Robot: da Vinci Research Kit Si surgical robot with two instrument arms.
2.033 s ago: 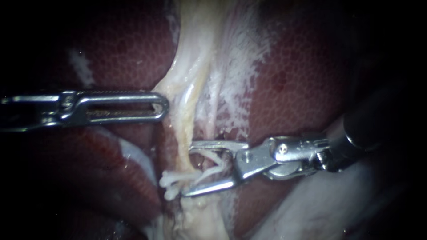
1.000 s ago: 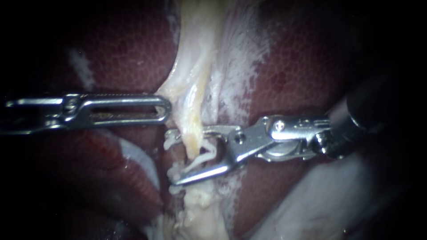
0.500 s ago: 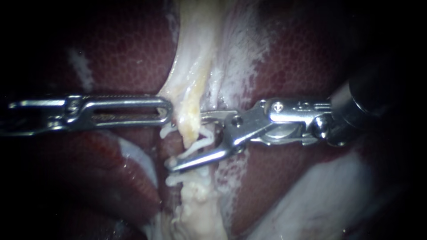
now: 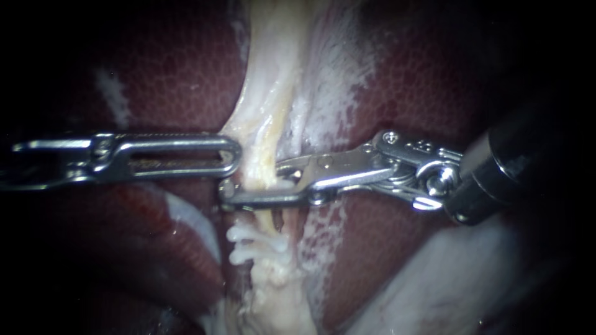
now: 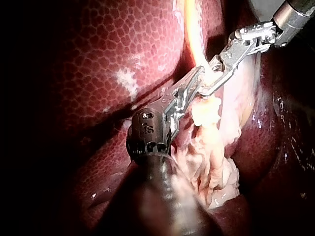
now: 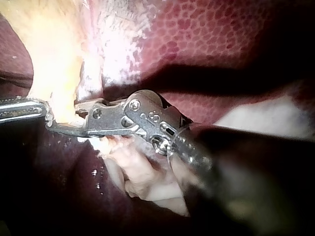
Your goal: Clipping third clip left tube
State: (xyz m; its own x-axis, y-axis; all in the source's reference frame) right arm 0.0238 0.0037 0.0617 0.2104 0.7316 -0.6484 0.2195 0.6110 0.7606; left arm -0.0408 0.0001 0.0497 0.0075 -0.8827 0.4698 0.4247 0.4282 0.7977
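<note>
A pale yellow tube (image 4: 264, 146) runs down the middle between lobes of dark red liver (image 4: 186, 68). My right instrument (image 4: 243, 195) comes in from the right, and its jaws are shut across the tube, one on each side of it. Just below them, two white clips (image 4: 251, 245) sit on the tube. My left instrument (image 4: 231, 155) lies level from the left with its slotted jaws shut on the pale tissue (image 4: 239, 127) at the tube's edge. The left wrist view shows both tips meeting at the tube (image 5: 189, 37), above the clips (image 5: 206, 110).
White stringy tissue (image 4: 329, 93) spreads to the right of the tube over the liver. A ragged pale stump (image 4: 276, 298) hangs under the clips. A whitish fold (image 4: 453, 279) lies under the right shaft.
My right instrument's open jaws, carrying a white clip, slid up the tube away from the two clips, took the tube between them and closed on it. The left instrument barely moved.
</note>
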